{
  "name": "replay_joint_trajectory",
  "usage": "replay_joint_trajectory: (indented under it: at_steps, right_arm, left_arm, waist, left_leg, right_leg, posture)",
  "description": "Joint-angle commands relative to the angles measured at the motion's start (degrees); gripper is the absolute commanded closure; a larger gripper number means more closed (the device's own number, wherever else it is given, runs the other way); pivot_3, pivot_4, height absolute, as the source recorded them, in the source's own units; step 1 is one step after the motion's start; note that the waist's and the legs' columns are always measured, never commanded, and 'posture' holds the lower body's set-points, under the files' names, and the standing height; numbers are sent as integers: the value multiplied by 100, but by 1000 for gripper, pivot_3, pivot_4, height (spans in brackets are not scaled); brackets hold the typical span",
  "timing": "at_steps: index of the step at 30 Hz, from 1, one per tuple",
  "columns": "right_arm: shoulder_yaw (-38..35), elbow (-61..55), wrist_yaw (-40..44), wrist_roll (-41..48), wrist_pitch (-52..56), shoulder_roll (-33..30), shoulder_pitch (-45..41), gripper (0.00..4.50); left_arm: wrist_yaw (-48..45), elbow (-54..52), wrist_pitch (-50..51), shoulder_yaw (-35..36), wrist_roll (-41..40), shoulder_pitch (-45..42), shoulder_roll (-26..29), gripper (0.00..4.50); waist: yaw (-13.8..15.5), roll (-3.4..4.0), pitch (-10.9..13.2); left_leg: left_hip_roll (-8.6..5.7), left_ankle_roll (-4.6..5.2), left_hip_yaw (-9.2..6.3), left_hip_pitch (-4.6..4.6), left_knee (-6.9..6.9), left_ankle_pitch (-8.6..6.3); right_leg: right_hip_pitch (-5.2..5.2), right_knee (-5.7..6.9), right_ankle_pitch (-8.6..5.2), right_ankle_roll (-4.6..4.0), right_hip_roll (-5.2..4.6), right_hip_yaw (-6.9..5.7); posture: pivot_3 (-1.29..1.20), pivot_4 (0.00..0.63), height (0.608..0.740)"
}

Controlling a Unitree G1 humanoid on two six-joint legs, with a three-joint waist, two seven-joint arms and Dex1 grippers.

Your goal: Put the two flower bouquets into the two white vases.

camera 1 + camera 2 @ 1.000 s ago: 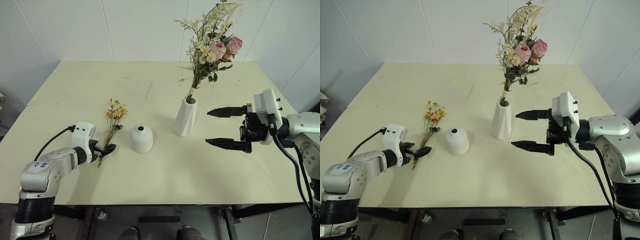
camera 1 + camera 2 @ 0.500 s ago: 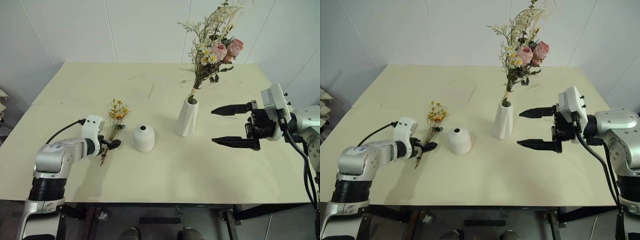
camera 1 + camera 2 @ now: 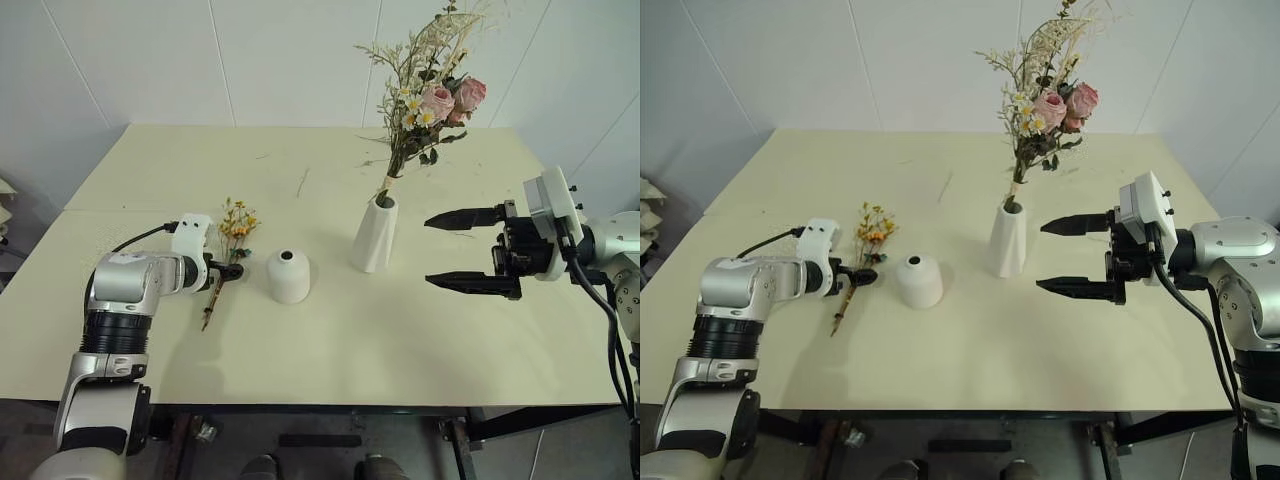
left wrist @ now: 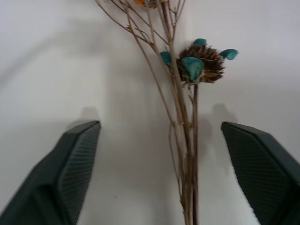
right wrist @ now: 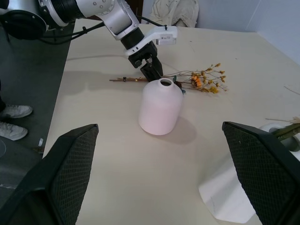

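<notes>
The table holds a round vase. Just left of that vase lies the small bunch, stems pointing along the left gripper. The gripper is wide open, holding nothing, stems between its fingers. The right gripper, far right, is open and empty.

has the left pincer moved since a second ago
Yes. The left pincer has moved forward along the small yellow-orange bouquet lying on the table, from its stem end toward the flowers, judged against the short white vase.
</notes>
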Motion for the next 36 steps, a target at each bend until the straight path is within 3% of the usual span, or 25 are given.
replay_joint_trajectory:
  at_steps: [1,12,17,23,31,36]
  right_arm:
    - [-243,-59,32,123,-7,-97,-82,0]
    - [-239,-20,-23,84,-39,-91,-81,0]
    - [-305,-65,-57,148,-34,-59,-16,0]
    - [-430,-133,-36,269,23,-57,133,0]
    - [-773,-476,79,829,24,64,517,0]
    - [-938,-708,-62,1210,141,162,642,0]
  left_arm:
    - [-91,63,12,-81,55,-32,-99,1181]
    - [-194,-210,41,-59,134,-30,-145,4471]
    - [-369,-537,-987,128,133,-19,-184,4490]
    - [116,-123,-3063,1084,31,-371,-695,4490]
    - [-1338,9,-5562,1493,-729,-446,-1153,4490]
    - [-2378,12,-5996,1584,-1438,-542,-1222,4490]
  waist:
    - [8,0,0]
    - [139,0,0]
    - [132,-5,3]
    - [132,-17,10]
    - [143,-22,13]
    - [130,-22,13]
  left_leg:
    - [-1,0,0,0,0,0]
    - [-5,-10,4,-14,-1,-7]
    - [-4,-13,7,-27,-2,-9]
    - [-2,-14,9,-33,-1,-9]
    - [-1,-14,19,-35,2,-9]
    - [-1,-14,21,-33,6,-10]
  right_leg:
    - [2,-2,0,1,-1,0]
    - [11,-56,4,10,-5,0]
    - [2,-65,4,12,-6,-1]
    - [-2,-71,4,14,-6,-2]
    - [0,-80,8,20,-6,0]
    - [5,-83,11,25,-6,2]
  posture:
    - [0,150,740]
    - [0,150,740]
    - [0,150,740]
    - [0,150,740]
    - [0,150,740]
    - [0,150,740]
